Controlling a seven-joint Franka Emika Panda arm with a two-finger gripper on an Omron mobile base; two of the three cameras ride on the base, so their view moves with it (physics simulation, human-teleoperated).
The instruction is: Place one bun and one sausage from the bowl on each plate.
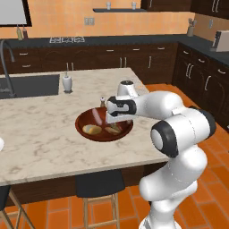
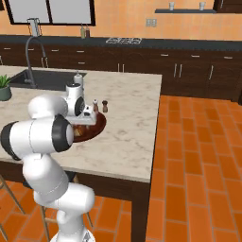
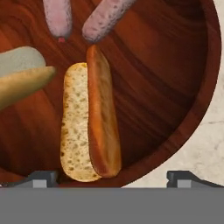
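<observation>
The reddish-brown bowl (image 1: 87, 117) (image 2: 98, 124) (image 3: 175, 78) sits on the marble island. In the hand view a split bun (image 3: 76, 131) lies right below me, crust side up along its right half. A second bun (image 3: 22, 78) lies to its left, and two pinkish sausages (image 3: 59, 17) (image 3: 105, 17) lie beyond. My gripper (image 1: 114, 126) (image 3: 113, 178) hangs open just over the bowl, its fingertips (image 3: 41, 177) wide apart on either side of the near bun and touching nothing. A white sliver (image 1: 1, 144), possibly the white plate, peeks in at the counter's left edge.
Salt and pepper shakers (image 2: 96, 106) (image 2: 105, 105) stand just behind the bowl. A soap dispenser (image 1: 67, 82), the sink (image 1: 29, 85) and its faucet (image 1: 6, 62) are at the island's far left. A stool (image 1: 99, 183) stands under the front edge.
</observation>
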